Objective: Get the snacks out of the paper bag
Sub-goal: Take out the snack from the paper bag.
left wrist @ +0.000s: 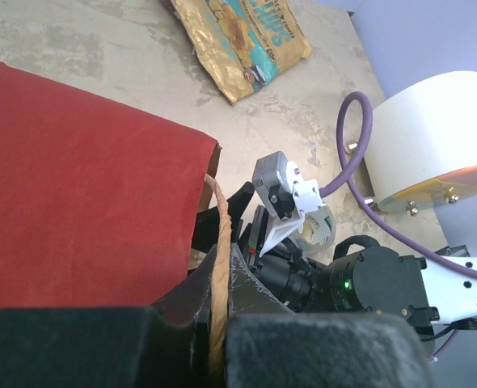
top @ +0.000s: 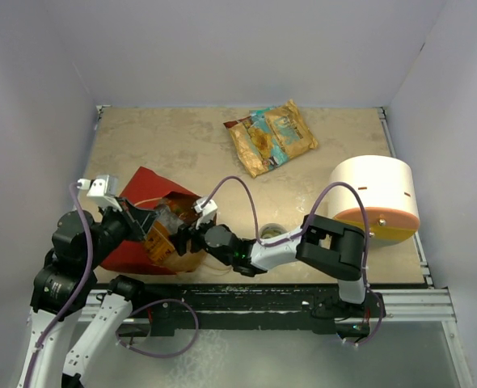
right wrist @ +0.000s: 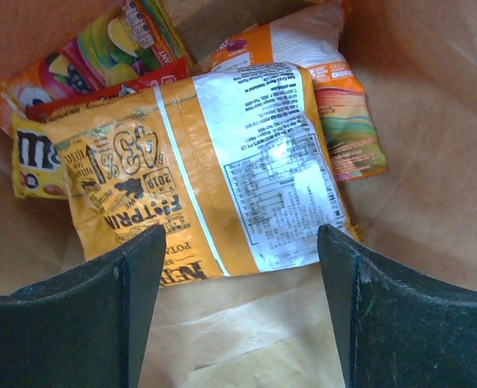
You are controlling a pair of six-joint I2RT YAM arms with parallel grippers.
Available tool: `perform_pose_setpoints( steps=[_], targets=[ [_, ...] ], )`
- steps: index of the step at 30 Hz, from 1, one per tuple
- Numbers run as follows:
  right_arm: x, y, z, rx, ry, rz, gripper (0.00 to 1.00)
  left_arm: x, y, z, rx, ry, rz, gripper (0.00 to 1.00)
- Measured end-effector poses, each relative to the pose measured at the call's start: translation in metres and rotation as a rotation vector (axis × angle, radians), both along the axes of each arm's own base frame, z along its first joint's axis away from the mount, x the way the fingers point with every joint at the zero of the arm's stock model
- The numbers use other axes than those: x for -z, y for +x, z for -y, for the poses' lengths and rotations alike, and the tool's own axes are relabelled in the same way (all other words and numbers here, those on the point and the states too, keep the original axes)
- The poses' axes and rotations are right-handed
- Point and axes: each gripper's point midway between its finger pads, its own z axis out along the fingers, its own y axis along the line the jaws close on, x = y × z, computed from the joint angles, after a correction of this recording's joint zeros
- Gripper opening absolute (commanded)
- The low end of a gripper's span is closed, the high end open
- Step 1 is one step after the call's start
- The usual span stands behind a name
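A: Packets, how many?

B: Five that I can separate. Four lie inside the red paper carrier bag, ahead of the right claw. Left of its fingers is a small yellow packet with brown lettering. Beyond that is a red one printed with bright fruit. Straight between the fingers is a large orange-brown foil packet with a white label panel, and to the right an orange-and-white one. The fifth, a golden-tan foil packet with teal marks, lies on the table, well beyond that claw and to its right.

A: And the claws?

B: Two. The left claw is clenched on the bag's thin tan twine handle. The right one is released, spread wide inside the bag's mouth.

A: Anything unclear?

B: A red strip under the fruit packet may be another packet; I cannot tell. The big packet half covers the small ones. One small tape roll, right of the claw, is partly hidden by the right arm.

A: Surroundings?

B: One cream-white cylinder with an orange base stands far right. The tabletop is mottled beige, with pale walls on three sides.
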Motion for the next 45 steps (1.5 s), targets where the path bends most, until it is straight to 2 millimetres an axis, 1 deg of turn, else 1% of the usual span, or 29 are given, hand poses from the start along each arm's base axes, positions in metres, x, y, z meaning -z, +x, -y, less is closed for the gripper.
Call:
perform_pose_setpoints(
  steps=[2, 5, 9, 11, 16, 22, 27, 31, 34, 36, 40, 45],
  targets=[
    [0.002, -0.003, -0.002, 0.011, 0.045, -0.061, 0.8, 0.0, 0.001, 0.0, -0.002, 0.0, 0.003, 0.0],
    [0.012, -0.005, -0.006, 0.019, 0.091, -0.141, 0.81, 0.0, 0.003, -0.002, -0.015, 0.001, 0.005, 0.0],
    [0.033, -0.007, -0.007, 0.049, 0.128, -0.254, 0.8, 0.002, 0.005, -0.005, -0.024, 0.008, 0.006, 0.0],
    [0.04, -0.008, -0.006, 0.069, 0.151, -0.309, 0.79, 0.002, 0.005, -0.004, -0.018, 0.01, 0.008, 0.0],
    [0.046, -0.015, -0.009, 0.096, 0.236, -0.456, 0.76, 0.001, 0.003, -0.002, -0.001, 0.012, 0.011, 0.0],
    [0.05, -0.017, -0.012, 0.149, 0.332, -0.613, 0.75, -0.001, 0.001, 0.0, 0.019, 0.012, 0.025, 0.0],
    [0.052, -0.015, -0.026, 0.175, 0.429, -0.711, 0.75, -0.004, -0.006, 0.001, 0.039, 0.005, 0.063, 0.0],
    [0.052, -0.012, -0.037, 0.182, 0.486, -0.762, 0.73, -0.004, -0.008, 0.002, 0.047, 0.003, 0.068, 0.0],
    [0.051, -0.007, -0.042, 0.195, 0.504, -0.779, 0.69, -0.003, -0.007, 0.003, 0.051, 0.006, 0.064, 0.0],
    [0.052, -0.005, -0.046, 0.207, 0.5, -0.786, 0.64, -0.003, -0.007, 0.003, 0.052, 0.009, 0.063, 0.0],
    [0.049, 0.004, -0.053, 0.226, 0.502, -0.782, 0.45, -0.005, -0.008, 0.002, 0.05, 0.007, 0.073, 0.0],
    [0.038, 0.017, -0.059, 0.232, 0.515, -0.739, 0.22, -0.009, -0.013, 0.0, 0.046, 0.003, 0.1, 0.0]
  ],
)
